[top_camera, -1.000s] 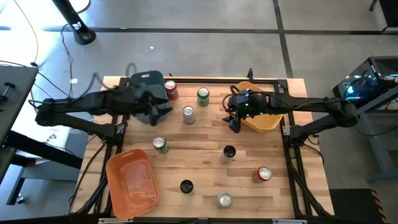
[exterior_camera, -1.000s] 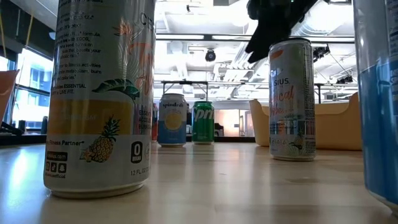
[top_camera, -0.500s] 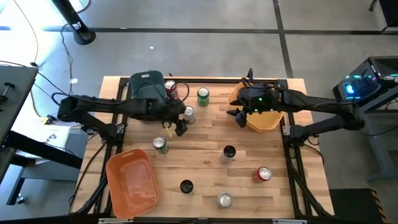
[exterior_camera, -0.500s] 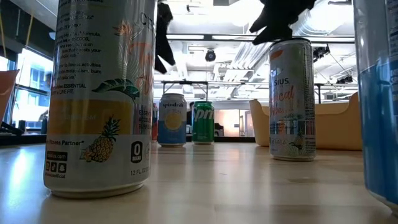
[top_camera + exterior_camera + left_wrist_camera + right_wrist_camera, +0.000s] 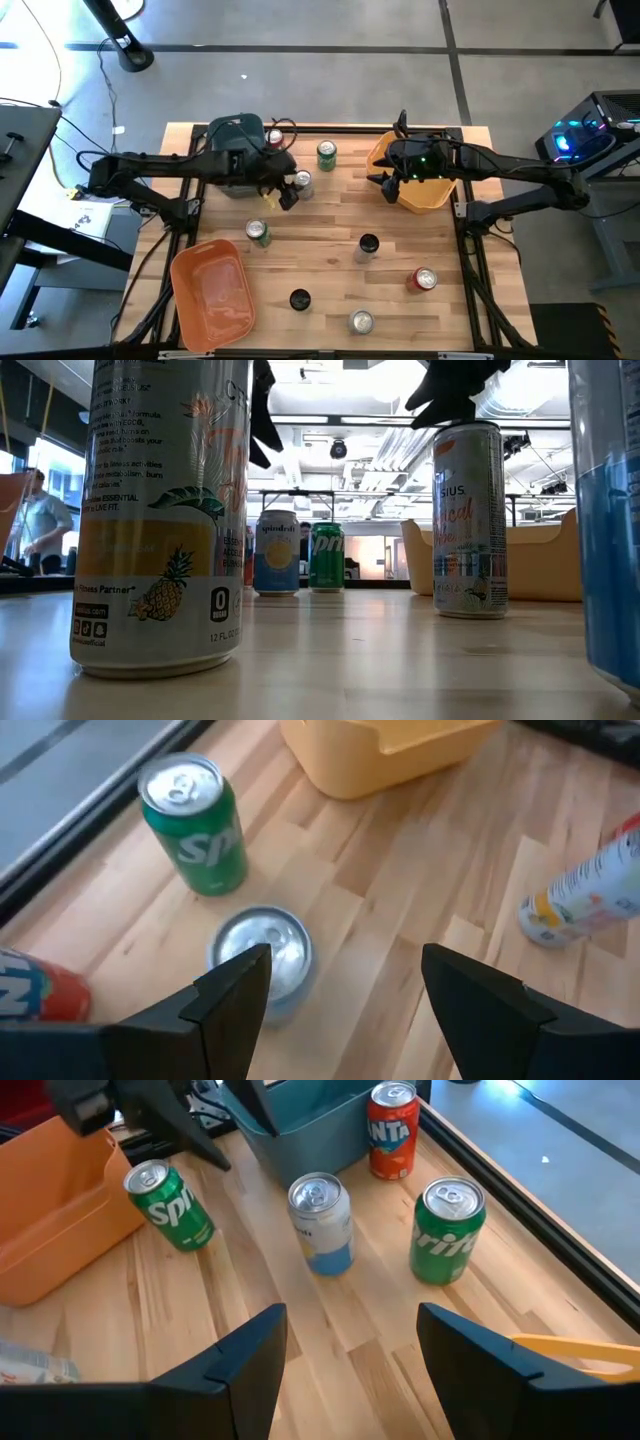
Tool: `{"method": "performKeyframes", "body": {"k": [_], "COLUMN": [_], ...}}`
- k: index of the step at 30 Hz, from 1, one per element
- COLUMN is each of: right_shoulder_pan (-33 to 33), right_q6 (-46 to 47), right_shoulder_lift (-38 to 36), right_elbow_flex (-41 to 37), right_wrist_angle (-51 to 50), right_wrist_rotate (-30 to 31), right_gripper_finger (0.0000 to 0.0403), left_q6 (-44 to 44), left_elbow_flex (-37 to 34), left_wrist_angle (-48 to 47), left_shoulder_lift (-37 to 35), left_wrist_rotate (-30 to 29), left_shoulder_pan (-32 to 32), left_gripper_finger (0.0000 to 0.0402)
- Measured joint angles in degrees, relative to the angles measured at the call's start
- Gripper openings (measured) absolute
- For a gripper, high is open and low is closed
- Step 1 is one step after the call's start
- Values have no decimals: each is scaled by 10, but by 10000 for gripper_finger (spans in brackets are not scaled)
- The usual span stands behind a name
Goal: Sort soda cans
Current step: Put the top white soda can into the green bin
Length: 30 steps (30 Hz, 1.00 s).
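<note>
On the left near corner of the surface point(image 5: 330, 215): an orange bin point(image 5: 210, 290), set apart from the rest. At the far left: a teal bin point(image 5: 232, 130), half covered by the left arm, with a red can point(image 5: 274, 139) upright just beside its right wall.

Left fingers point(image 5: 232, 1005) spread wide, holding nothing, hovering over the boards just left of a silver can point(image 5: 302, 181). From the wrist, that can's top close ahead of one finger; contact impossible to tell.

Nearer the front, a green can point(image 5: 258, 232) upright between the orange bin and the silver can. A second green can point(image 5: 327, 152) upright near the far edge, right of the red can.

Toward the middle and front:
- a white can with a black top point(image 5: 369, 243)
- a second white can with a black top point(image 5: 299, 298)
- a second silver can point(image 5: 361, 321) at the near edge
- a second red can point(image 5: 425, 279) farther right

All four upright and well apart.

At the far right: a yellow bin point(image 5: 425, 195), with the right fingers point(image 5: 250, 1355) at its left rim. Also spread wide and empty, pointed across the surface toward the cluster of cans by the teal bin.

All eight cans standing on the boards, outside the bins.
</note>
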Motion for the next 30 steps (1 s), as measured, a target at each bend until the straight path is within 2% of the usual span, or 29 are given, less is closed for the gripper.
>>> {"method": "performKeyframes", "body": {"k": [3, 7, 13, 16, 21, 27, 30], "right_shoulder_pan": [0, 0, 0, 0, 0, 0, 0], "right_q6": [-1, -1, -11, -11, -12, -12, -14], "right_shoulder_lift": [0, 0, 0, 0, 0, 2, 2], "right_elbow_flex": [0, 0, 0, 0, 0, 0, 0], "right_wrist_angle": [0, 0, 0, 0, 0, 2, 7], "right_wrist_rotate": [1, 9, 10, 10, 10, 41, 42], "right_gripper_finger": [220, 220, 220, 220, 220, 220, 220], "left_q6": [0, -7, 34, 69, 46, 108, 106], "left_elbow_flex": [12, 32, 56, 56, 54, 37, 38], "left_wrist_angle": [-3, -28, -57, -42, -41, -40, -11], "left_shoulder_lift": [-3, -3, -3, -3, -3, 10, 27], "left_wrist_rotate": [26, 69, 75, 74, 71, 10, 32], "left_shoulder_pan": [18, 35, 38, 38, 38, 43, 54], "left_gripper_finger": [271, 319, 392, 394, 393, 394, 394]}}
